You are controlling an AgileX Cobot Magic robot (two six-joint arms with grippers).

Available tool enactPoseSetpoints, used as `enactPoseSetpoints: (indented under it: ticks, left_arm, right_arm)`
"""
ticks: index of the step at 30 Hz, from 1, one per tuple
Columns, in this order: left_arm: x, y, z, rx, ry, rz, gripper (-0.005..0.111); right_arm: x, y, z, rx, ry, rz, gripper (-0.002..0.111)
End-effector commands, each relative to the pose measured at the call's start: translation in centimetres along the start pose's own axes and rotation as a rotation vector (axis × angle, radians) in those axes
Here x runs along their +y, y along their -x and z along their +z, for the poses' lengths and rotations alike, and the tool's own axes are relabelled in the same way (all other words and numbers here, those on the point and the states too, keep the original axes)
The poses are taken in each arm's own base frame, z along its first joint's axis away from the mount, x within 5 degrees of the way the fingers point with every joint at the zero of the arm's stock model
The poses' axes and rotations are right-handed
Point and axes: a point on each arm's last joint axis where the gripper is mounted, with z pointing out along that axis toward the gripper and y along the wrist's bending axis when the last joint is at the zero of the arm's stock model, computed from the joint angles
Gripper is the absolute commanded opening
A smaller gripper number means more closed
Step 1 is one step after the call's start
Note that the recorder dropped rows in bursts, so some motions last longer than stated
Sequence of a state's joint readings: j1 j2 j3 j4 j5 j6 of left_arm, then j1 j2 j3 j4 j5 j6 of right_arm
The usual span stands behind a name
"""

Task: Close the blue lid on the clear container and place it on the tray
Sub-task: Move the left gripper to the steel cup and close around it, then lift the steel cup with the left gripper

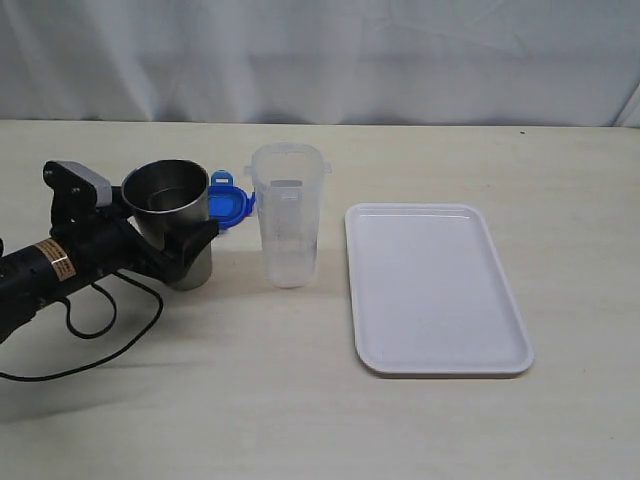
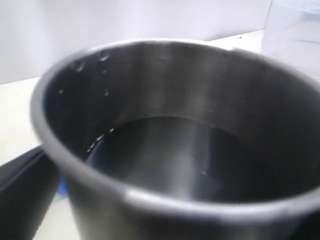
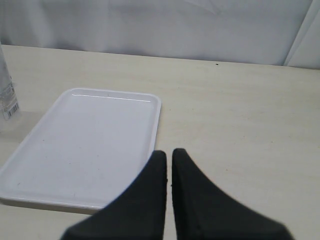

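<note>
The clear container (image 1: 287, 215) stands upright and open on the table, left of the white tray (image 1: 435, 285). The blue lid (image 1: 228, 203) lies behind a steel cup (image 1: 170, 215), partly hidden by it. My left gripper (image 1: 187, 230) is shut on the steel cup, which leans a little; one black finger (image 1: 200, 232) crosses its front. The cup's rim (image 2: 165, 200) fills the left wrist view, with the container's blurred wall (image 2: 295, 25) behind it. My right gripper (image 3: 169, 156) is shut on nothing, hanging near the tray's (image 3: 85, 145) corner, and is out of the exterior view.
A black cable (image 1: 95, 330) loops on the table under the left arm. A white curtain (image 1: 320, 60) closes off the far edge of the table. The container's edge (image 3: 6, 95) shows beside the tray in the right wrist view.
</note>
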State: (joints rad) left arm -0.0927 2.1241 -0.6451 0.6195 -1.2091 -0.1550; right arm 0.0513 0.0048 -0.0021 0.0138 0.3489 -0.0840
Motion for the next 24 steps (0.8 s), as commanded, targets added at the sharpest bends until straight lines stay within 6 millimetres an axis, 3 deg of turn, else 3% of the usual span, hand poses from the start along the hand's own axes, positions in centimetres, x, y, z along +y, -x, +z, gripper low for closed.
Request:
enactPoseSetpoints:
  ticks: [1, 24]
  left_arm:
    - [-0.01, 0.26, 0.19, -0.018, -0.009, 0.002, 0.096]
    - [-0.15, 0.92, 0.19, -0.033, -0.031, -0.006, 0.096]
  right_arm:
    - [-0.01, -0.03, -0.01, -0.005, -0.003, 0.008, 0.005]
    - [-0.01, -0.03, -0.01, -0.005, -0.003, 0.008, 0.005]
